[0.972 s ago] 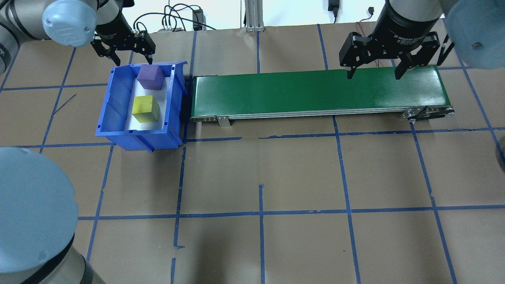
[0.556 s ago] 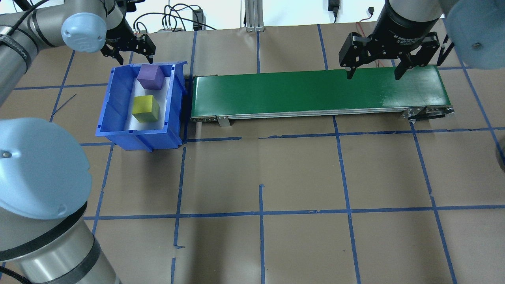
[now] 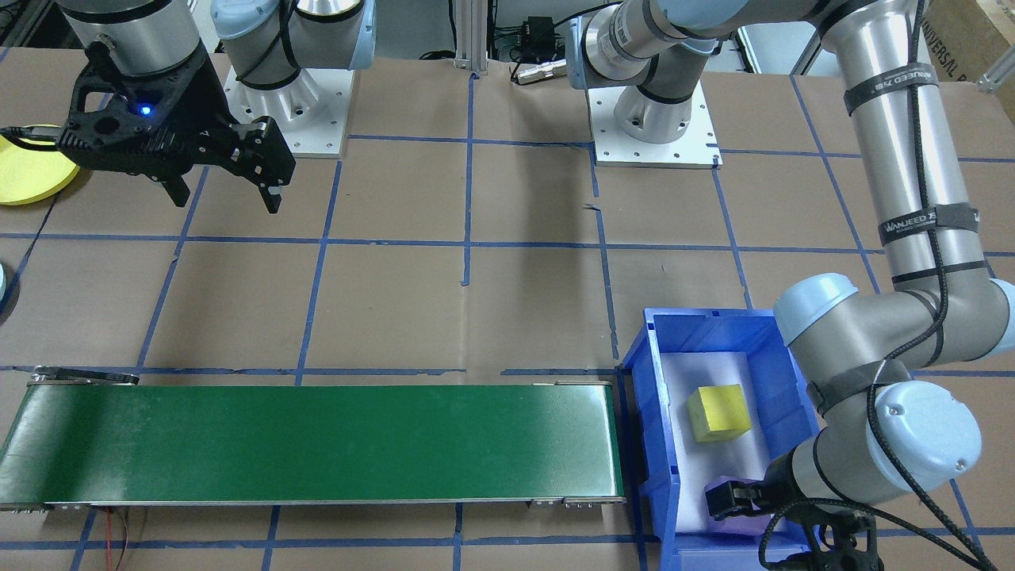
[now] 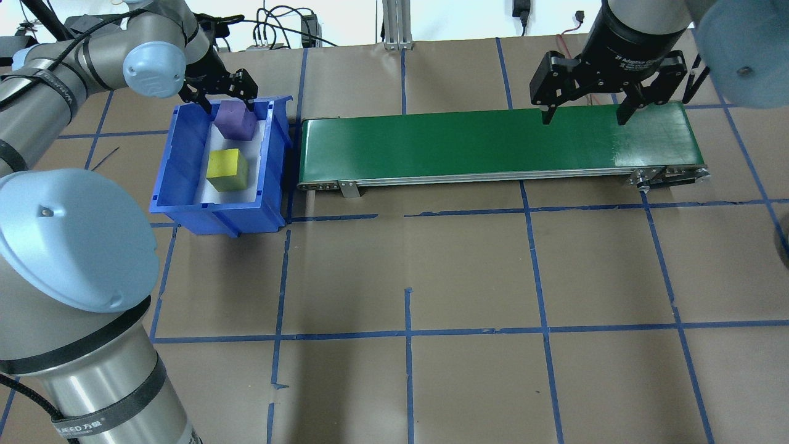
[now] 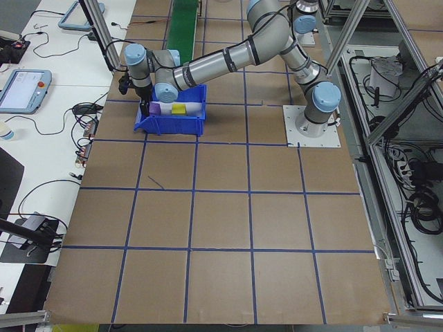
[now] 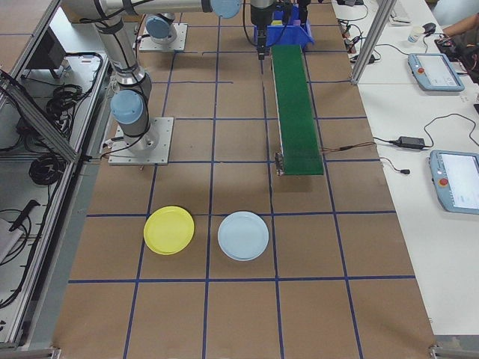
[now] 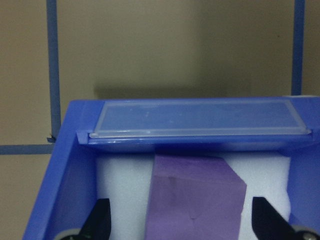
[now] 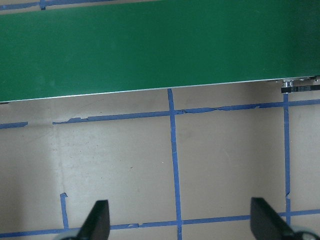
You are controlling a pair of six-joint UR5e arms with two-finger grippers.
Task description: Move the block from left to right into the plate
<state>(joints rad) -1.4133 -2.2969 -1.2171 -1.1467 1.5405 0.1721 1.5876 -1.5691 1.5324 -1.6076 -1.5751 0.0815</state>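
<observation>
While spread, left claw (image 4: pixel 226 100) straddles matte purple cube (image 4: pixel 235 119).

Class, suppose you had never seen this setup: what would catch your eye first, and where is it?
Probably the long green conveyor belt across the far side of the table, with the blue bin at its left end holding a purple block and a yellow block. The open left gripper straddles the purple block; the open right gripper hovers by the belt's other end.

Brown table (image 4: pixel 468 271) gridded with blue tape (image 4: pixel 407 333), white side benches (image 6: pixel 419 149).
</observation>
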